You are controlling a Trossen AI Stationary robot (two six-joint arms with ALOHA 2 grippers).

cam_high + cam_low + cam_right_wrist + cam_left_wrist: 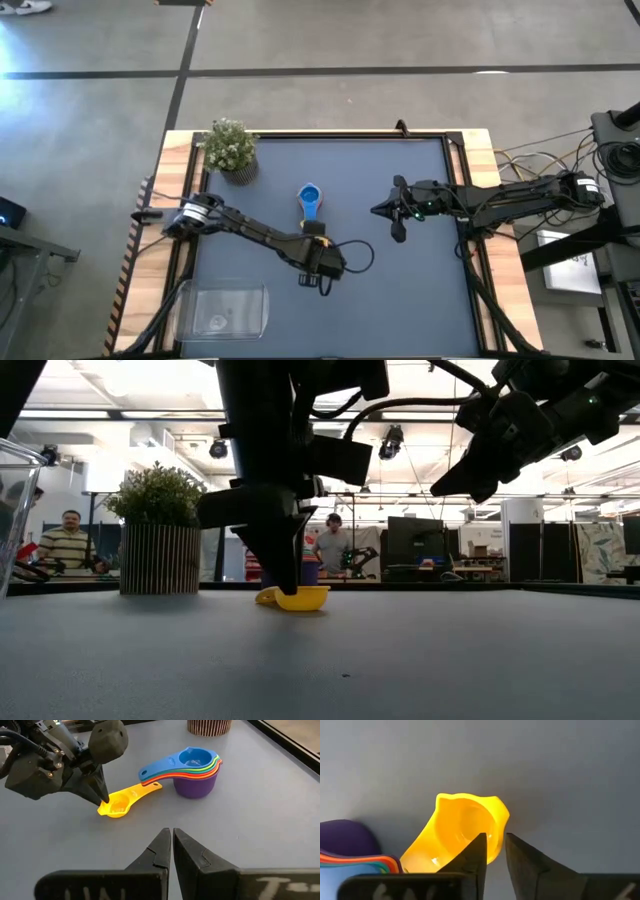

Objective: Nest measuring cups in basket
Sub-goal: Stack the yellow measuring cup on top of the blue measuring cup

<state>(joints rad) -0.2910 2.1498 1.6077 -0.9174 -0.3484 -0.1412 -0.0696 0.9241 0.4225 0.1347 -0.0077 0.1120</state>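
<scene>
so we're at the yellow cup [119, 805] right now. our left gripper [102, 799] is down on the table at the bowl end of it, fingers [479, 855] drawn in narrow around the bowl's rim, one inside and one outside as far as we can tell. we'd say it's pinching the rim, though we can't tell if the grip is firm yet. the cup sits on the table mat just beside the stack of cups [192, 767], its handle reaching under the stack's handles.

to do this well we'd get the pinch firm before lifting, go straight up so the handle slides clear without dragging the stack, and keep the bowl level.

the basket [222, 309] is well apart, at the near left corner of the table, so it's a fair carry.

our right gripper [171, 847] hovers over the right side, fingers shut, holding nothing.

counts: one loose yellow cup, one stack showing purple, orange, green, red and blue layers (exact number hard to tell), one basket, one potted plant [232, 148].
</scene>
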